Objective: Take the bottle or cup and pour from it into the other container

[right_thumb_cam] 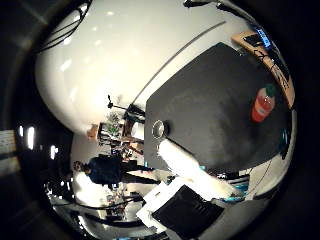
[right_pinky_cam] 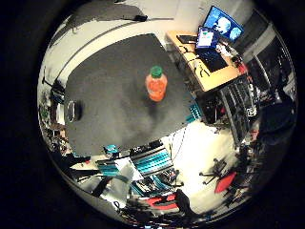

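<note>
An orange bottle [right_pinky_cam: 156, 85] with a green cap stands upright on the dark grey table [right_pinky_cam: 114, 67], towards the side nearest the wooden desk. A small clear cup [right_pinky_cam: 72, 111] stands near the opposite edge of the table, well apart from the bottle. My hand [right_thumb_cam: 187, 192] is high above the table and touches neither. A white finger [right_thumb_cam: 182, 162] reaches out straight over the table edge near the cup, and nothing is held.
A wooden desk [right_pinky_cam: 209, 62] with a laptop and monitors stands close beside the table on the bottle's side. Teal racks [right_pinky_cam: 152, 162] and clutter sit below the table's near edge. A red chair [right_pinky_cam: 225, 182] stands on the pale floor.
</note>
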You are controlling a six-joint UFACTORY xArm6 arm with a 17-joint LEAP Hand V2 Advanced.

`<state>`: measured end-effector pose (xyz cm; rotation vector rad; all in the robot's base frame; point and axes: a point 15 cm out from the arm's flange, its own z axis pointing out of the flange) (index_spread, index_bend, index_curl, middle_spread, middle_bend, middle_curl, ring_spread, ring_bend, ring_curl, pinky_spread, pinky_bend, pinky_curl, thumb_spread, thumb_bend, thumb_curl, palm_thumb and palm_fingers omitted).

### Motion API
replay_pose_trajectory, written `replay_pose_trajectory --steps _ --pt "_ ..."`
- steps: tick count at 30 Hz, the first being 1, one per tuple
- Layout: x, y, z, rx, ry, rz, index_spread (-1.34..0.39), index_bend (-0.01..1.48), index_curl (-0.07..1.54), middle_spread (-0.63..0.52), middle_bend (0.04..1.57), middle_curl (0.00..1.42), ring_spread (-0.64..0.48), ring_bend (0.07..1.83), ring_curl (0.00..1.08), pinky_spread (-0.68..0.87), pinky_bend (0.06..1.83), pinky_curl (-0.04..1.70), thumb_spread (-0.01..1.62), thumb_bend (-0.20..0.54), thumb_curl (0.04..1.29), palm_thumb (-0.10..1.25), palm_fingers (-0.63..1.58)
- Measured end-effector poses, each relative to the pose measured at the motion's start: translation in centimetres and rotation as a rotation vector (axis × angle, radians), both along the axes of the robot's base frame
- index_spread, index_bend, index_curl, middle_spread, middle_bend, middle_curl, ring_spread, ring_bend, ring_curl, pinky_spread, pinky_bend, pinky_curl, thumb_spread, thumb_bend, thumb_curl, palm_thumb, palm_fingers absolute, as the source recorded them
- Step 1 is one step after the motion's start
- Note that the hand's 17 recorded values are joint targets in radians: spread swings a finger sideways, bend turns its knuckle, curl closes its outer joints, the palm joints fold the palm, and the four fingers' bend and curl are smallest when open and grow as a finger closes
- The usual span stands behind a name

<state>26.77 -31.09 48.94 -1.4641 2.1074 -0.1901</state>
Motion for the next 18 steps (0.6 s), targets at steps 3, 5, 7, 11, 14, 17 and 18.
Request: replay_pose_trajectory --steps 3,5,7,11,14,17,18 --pt "0.0 -2.5 -0.4 0.028 -0.027 -0.023 -0.26 0.16 0.28 0.03 0.32 0.35 0.16 0.54 0.2 0.46 0.91 -0.01 1.05 -0.026 0.3 0.47 0.22" --pt "0.0 -4.1 -0.8 0.048 -0.047 -0.036 -0.26 0.16 0.28 0.04 0.32 0.35 0.16 0.54 0.2 0.45 0.91 -0.01 1.04 -0.026 0.3 0.47 0.22" --pt "-0.1 -5.9 -1.3 0.069 -0.074 -0.05 -0.26 0.16 0.28 0.04 0.32 0.35 0.17 0.54 0.2 0.45 0.92 -0.01 1.04 -0.028 0.3 0.46 0.21" --pt "-0.3 -8.6 -3.4 0.122 -0.11 -0.063 -0.24 0.16 0.28 0.05 0.33 0.35 0.18 0.54 0.2 0.45 0.92 -0.01 1.04 -0.026 0.3 0.45 0.2" --pt "-0.8 -10.4 -5.3 0.157 -0.129 -0.075 -0.23 0.16 0.28 0.06 0.32 0.35 0.18 0.55 0.2 0.45 0.93 -0.01 1.04 -0.028 0.3 0.45 0.19" --pt "-0.8 -11.4 -7.2 0.192 -0.148 -0.065 -0.23 0.16 0.28 0.06 0.33 0.35 0.18 0.54 0.2 0.46 0.93 0.0 1.04 -0.026 0.29 0.44 0.18" --pt "-1.0 -11.8 -7.9 0.2 -0.155 -0.061 -0.23 0.16 0.28 0.06 0.33 0.35 0.18 0.54 0.2 0.46 0.92 -0.01 1.04 -0.026 0.29 0.44 0.18"
